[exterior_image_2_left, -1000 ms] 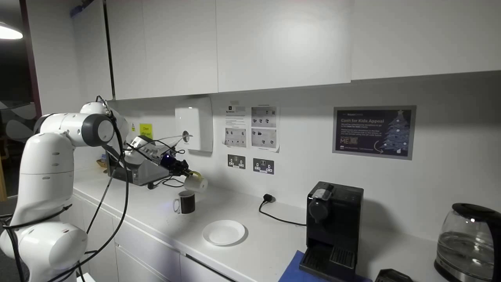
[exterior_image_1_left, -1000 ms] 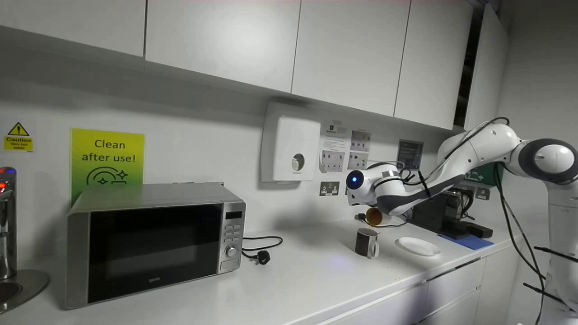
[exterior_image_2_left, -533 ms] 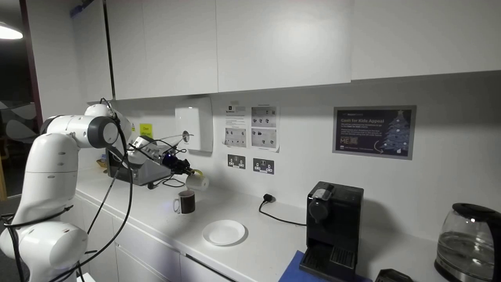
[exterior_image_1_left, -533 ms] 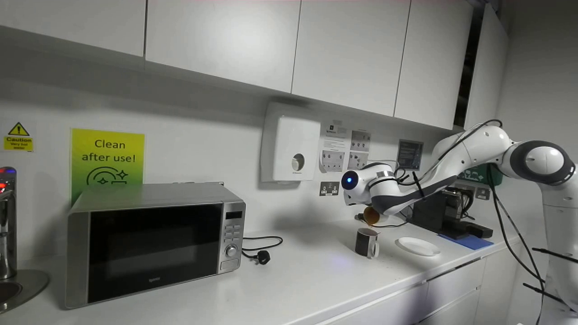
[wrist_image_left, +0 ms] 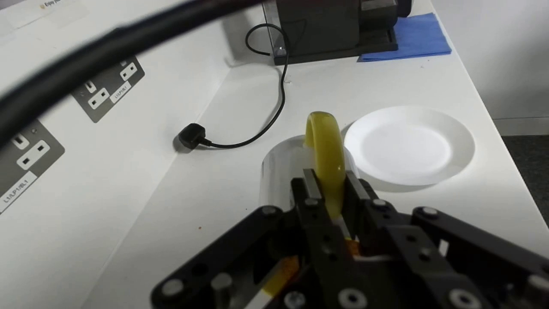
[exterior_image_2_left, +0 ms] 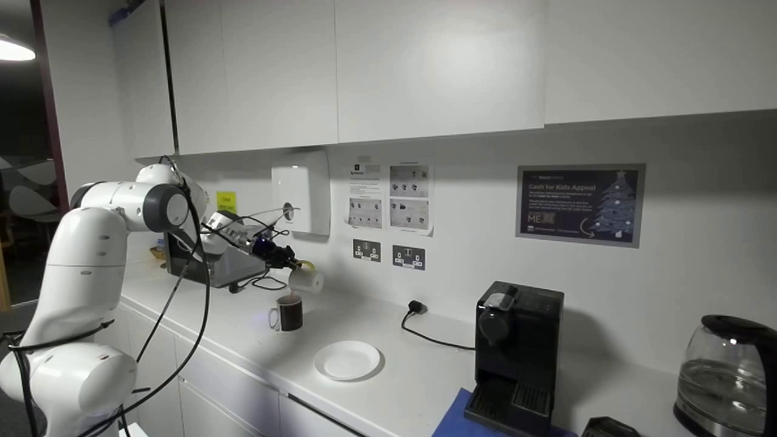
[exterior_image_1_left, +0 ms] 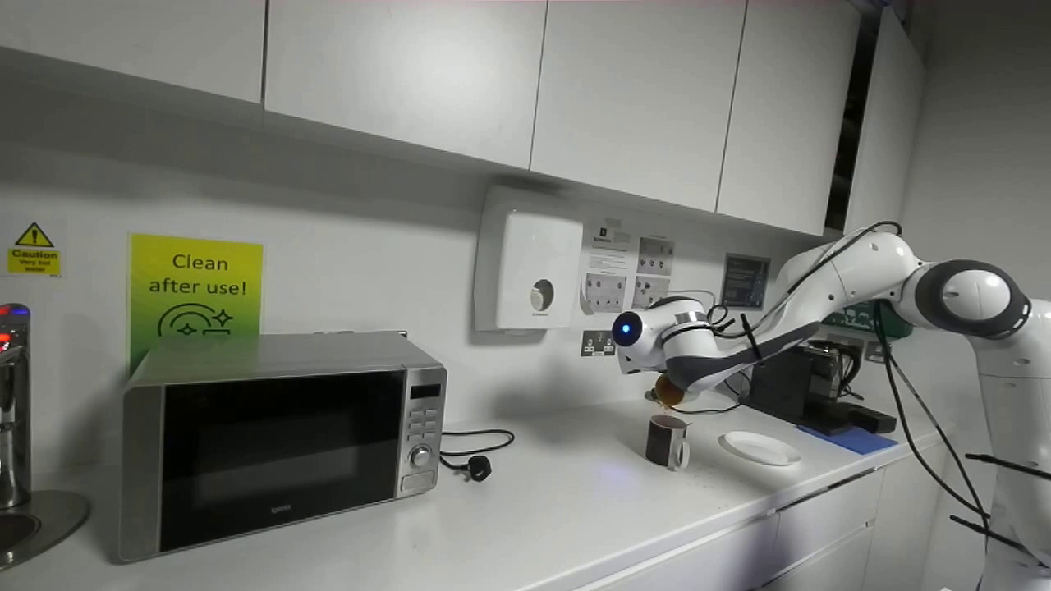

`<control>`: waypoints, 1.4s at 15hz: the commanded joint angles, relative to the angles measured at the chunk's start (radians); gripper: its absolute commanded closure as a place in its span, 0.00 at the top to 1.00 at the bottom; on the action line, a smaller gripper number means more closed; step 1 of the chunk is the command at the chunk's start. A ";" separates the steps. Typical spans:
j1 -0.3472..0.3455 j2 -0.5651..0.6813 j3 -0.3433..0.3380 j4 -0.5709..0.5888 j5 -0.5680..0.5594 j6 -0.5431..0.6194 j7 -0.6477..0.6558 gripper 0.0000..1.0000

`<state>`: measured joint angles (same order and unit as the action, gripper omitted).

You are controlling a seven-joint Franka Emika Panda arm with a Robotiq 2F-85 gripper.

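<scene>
My gripper (wrist_image_left: pixel 333 184) is shut on the yellow handle (wrist_image_left: pixel 326 137) of a white mug (wrist_image_left: pixel 276 171), seen in the wrist view. In an exterior view the held mug (exterior_image_2_left: pixel 306 281) hangs tipped over, its base to the right. Its orange-brown inside (exterior_image_1_left: pixel 669 390) shows in an exterior view, mouth turned downward. Just below stands a dark mug (exterior_image_1_left: pixel 661 442) with a pale handle, upright on the counter and apart from the held one. A thin reddish stream (exterior_image_2_left: pixel 291 294) runs between the two mugs. How full the dark mug is cannot be seen.
A white plate (exterior_image_2_left: pixel 347 359) lies beside the dark mug. Further along stand a black coffee machine (exterior_image_2_left: pixel 516 346) on a blue cloth (wrist_image_left: pixel 422 36) and a glass jug (exterior_image_2_left: pixel 722 388). A plug (wrist_image_left: pixel 192 135) with its cord lies by the wall; a microwave (exterior_image_1_left: pixel 283 455) stands opposite.
The arm has shifted a little, carrying the held mug slightly and tipping it further. A falling stream under its rim has become visible. The dark mug and plate have not moved.
</scene>
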<state>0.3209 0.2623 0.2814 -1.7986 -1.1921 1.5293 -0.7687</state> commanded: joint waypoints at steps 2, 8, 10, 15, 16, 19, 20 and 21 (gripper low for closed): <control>0.017 0.005 0.003 0.042 -0.040 -0.064 -0.043 0.05; 0.017 -0.005 0.003 0.027 -0.035 -0.079 -0.040 0.05; 0.017 -0.006 0.003 0.025 -0.035 -0.090 -0.041 0.05; 0.019 -0.006 0.005 0.024 -0.033 -0.108 -0.042 0.05; 0.020 -0.007 0.006 0.023 -0.032 -0.113 -0.042 0.05; 0.023 -0.009 0.009 0.019 -0.031 -0.132 -0.042 0.05; 0.025 -0.008 0.011 0.020 -0.031 -0.141 -0.042 0.05; 0.028 -0.008 0.011 0.020 -0.030 -0.148 -0.042 0.05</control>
<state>0.3377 0.2650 0.2849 -1.7936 -1.1925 1.4452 -0.7707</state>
